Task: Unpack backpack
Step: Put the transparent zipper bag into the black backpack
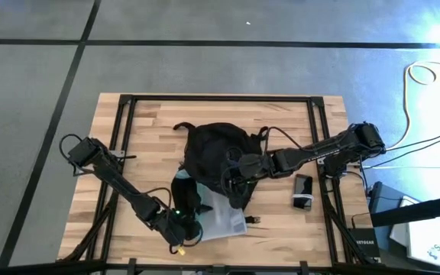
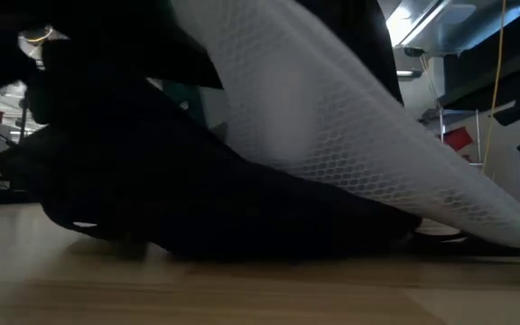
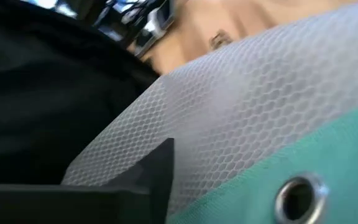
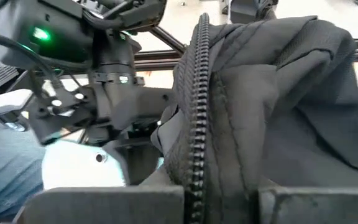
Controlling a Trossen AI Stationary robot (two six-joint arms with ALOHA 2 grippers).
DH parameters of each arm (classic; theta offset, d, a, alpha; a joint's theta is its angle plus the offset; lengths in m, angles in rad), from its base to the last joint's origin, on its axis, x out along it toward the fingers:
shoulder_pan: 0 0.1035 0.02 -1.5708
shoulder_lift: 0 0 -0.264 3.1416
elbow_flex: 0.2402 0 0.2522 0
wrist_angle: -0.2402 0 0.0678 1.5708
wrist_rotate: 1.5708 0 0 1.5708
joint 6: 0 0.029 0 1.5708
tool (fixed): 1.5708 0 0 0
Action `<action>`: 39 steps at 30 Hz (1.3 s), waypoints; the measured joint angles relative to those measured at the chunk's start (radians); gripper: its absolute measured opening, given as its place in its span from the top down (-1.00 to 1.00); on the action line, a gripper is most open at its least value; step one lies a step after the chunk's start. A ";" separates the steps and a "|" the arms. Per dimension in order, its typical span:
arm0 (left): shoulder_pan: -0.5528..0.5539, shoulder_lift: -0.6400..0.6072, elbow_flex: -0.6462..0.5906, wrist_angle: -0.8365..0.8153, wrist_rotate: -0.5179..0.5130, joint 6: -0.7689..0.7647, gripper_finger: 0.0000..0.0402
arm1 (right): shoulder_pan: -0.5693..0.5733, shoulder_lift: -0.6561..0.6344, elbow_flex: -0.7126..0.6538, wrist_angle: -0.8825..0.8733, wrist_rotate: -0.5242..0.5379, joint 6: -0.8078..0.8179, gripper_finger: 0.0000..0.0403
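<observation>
the high view alone gives the whole layout: the backpack (image 1: 218, 156) lies near the middle of the wooden table (image 1: 151, 114), a rounded black heap, its long axis running roughly from the far edge toward the near edge, the open mouth toward the near side. a clear mesh pouch (image 1: 221, 216) with a teal edge lies at that mouth, and a small dark phone-like object (image 1: 303, 191) rests apart on the right.

the right wrist view shows what the others hide — the right gripper (image 4: 219, 193) is clamped on the backpack's zippered rim, the black zipper teeth running up from between its fingers, the fabric bunched in folds. in the high view this gripper (image 1: 237, 183) sits at the bag's near edge.

the left wrist view shows only close detail: white honeycomb mesh, a teal border and a metal eyelet (image 3: 298, 198), with one dark finger (image 3: 135, 186) lying against the mesh. the left gripper (image 1: 183, 228) is at the pouch's near-left corner; whether it has closed on the pouch i cannot tell.

the low view shows the mesh draped over the dark bag.
</observation>
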 joint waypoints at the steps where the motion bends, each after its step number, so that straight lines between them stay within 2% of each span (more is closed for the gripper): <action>1: 0.003 0.001 0.000 -0.009 -0.016 0.003 0.61 | 0.000 0.000 0.000 0.000 -0.011 0.000 1.00; 4: 0.019 0.001 0.000 -0.022 -0.067 -0.001 0.92 | 0.005 0.000 0.000 -0.002 -0.031 0.000 1.00; 7: 0.041 0.001 0.000 -0.020 -0.141 0.016 0.98 | 0.007 0.000 0.000 -0.003 -0.067 -0.001 1.00; 11: 0.108 0.001 0.000 -0.020 -0.200 -0.007 1.00 | 0.018 0.000 0.000 0.003 -0.073 -0.001 1.00; 17: 0.230 0.001 0.000 -0.070 -0.213 -0.119 1.00 | 0.015 0.001 0.000 0.020 -0.088 0.003 1.00; 21: 0.282 0.001 0.000 -0.076 -0.251 -0.108 1.00 | 0.015 0.001 0.000 0.024 -0.092 0.003 1.00; 26: 0.315 0.002 0.000 -0.122 -0.389 -0.074 1.00 | 0.015 0.001 0.000 0.035 -0.138 0.002 1.00; 30: 0.341 0.002 0.000 -0.253 -0.460 -0.183 1.00 | 0.020 0.001 0.000 0.039 -0.138 0.003 1.00; 35: 0.361 0.002 0.000 -0.427 -0.471 -0.382 1.00 | 0.022 0.001 0.000 0.034 -0.138 0.003 1.00; 39: 0.338 -0.005 0.000 -0.462 -0.474 -0.431 0.97 | 0.022 0.001 0.000 0.021 -0.134 0.003 1.00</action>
